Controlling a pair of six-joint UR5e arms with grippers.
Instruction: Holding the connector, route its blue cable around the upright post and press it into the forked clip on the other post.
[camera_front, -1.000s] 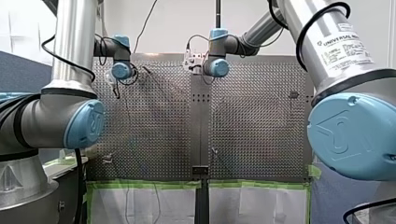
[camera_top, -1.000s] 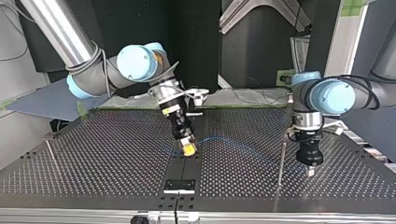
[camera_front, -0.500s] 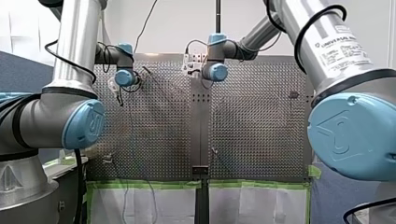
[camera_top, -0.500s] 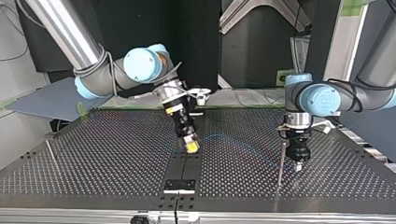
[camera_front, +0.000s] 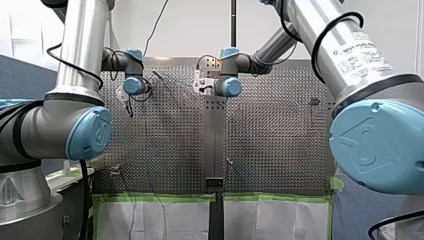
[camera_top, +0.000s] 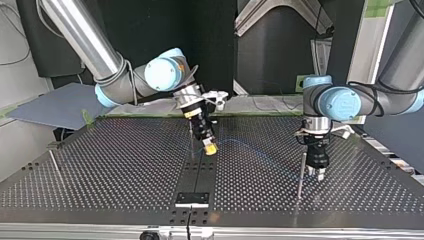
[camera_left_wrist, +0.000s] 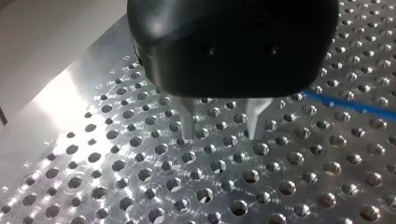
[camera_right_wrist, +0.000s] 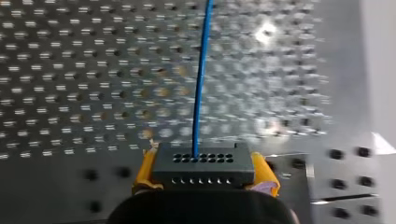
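My right gripper (camera_top: 210, 149) pinches the connector (camera_right_wrist: 203, 162) tight between its yellow pads (camera_right_wrist: 145, 170). It hangs tilted just above the table (camera_top: 100, 170), near the middle in the top view. The blue cable (camera_right_wrist: 201, 79) comes out of the top of the connector and runs straight ahead over the holes. In the top view the cable bends in a low arc toward a thin post (camera_top: 301, 172) at the right. My left gripper (camera_left_wrist: 219, 134) is black and points down just beside that post. Its two metal fingers (camera_left_wrist: 188, 121) are spread apart, with nothing between them, and their tips are close to the table. The cable passes beside this gripper and does not touch it. Another thin post (camera_top: 54, 162) stands far off at the top view's left.
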